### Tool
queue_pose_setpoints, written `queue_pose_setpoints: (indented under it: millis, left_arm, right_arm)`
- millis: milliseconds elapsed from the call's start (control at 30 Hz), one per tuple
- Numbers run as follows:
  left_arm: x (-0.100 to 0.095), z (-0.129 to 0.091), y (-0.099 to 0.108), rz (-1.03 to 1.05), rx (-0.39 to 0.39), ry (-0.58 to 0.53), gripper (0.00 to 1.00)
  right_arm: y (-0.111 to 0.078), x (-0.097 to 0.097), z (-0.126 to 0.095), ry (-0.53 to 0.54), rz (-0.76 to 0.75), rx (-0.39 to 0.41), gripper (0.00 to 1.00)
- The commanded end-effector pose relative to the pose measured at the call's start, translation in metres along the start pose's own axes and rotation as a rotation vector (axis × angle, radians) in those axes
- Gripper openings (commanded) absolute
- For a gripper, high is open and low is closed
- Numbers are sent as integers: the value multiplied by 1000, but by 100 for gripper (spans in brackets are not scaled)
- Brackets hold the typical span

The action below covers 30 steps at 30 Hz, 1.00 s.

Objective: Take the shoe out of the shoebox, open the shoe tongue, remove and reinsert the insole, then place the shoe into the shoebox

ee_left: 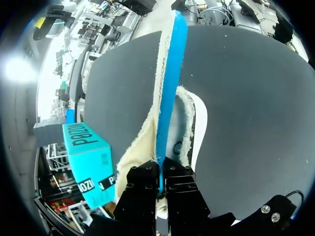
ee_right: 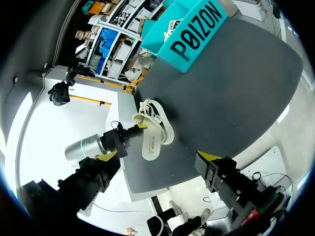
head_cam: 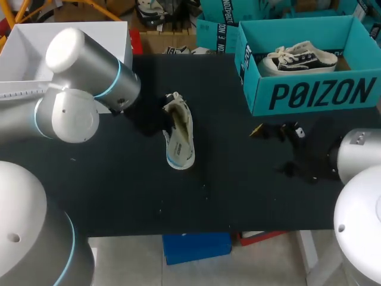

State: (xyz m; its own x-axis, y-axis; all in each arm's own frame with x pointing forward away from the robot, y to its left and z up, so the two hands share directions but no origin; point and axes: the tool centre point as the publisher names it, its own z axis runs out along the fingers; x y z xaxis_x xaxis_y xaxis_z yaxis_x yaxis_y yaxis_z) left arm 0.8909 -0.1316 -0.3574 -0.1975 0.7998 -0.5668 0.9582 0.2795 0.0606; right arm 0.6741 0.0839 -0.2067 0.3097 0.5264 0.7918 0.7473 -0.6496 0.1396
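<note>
A low canvas shoe [head_cam: 176,110] lies on the black table's middle. A white insole with a blue underside [head_cam: 180,149] lies along it. In the left wrist view the insole [ee_left: 170,93] stands edge-on above the shoe's cream lining [ee_left: 132,157], and my left gripper [ee_left: 161,184] is shut on its near end. The right wrist view shows that left gripper [ee_right: 140,129] at the insole [ee_right: 150,146], beside the shoe [ee_right: 153,114]. My right gripper [head_cam: 277,130] [ee_right: 158,156] hangs wide open to the right of the shoe, holding nothing. My left arm's gripper shows dark against the black table in the head view.
The teal shoebox [head_cam: 309,92] [ee_right: 194,34] [ee_left: 88,157] stands open at the table's back right, with a second black-and-white shoe [head_cam: 300,58] inside. Bare black tabletop [head_cam: 238,190] stretches along the front, between the shoe and the right arm.
</note>
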Motion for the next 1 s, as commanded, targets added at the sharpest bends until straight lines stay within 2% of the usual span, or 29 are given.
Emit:
queue_pose_setpoints:
  millis: [33, 400, 700, 1000]
  left_arm:
    - [2, 8, 5, 6, -10, 3, 0]
    - [-6, 13, 24, 9, -40, 10, 0]
    - [-1, 21, 37, 18, -70, 34, 0]
    - [-3, 21, 49, 12, -137, 29, 0]
  right_arm:
    - [1, -7, -7, 13, 13, 36, 100]
    - [1, -7, -7, 13, 13, 36, 100]
    - [1, -7, -7, 13, 13, 36, 100]
    - [1, -7, -7, 13, 13, 36, 100]
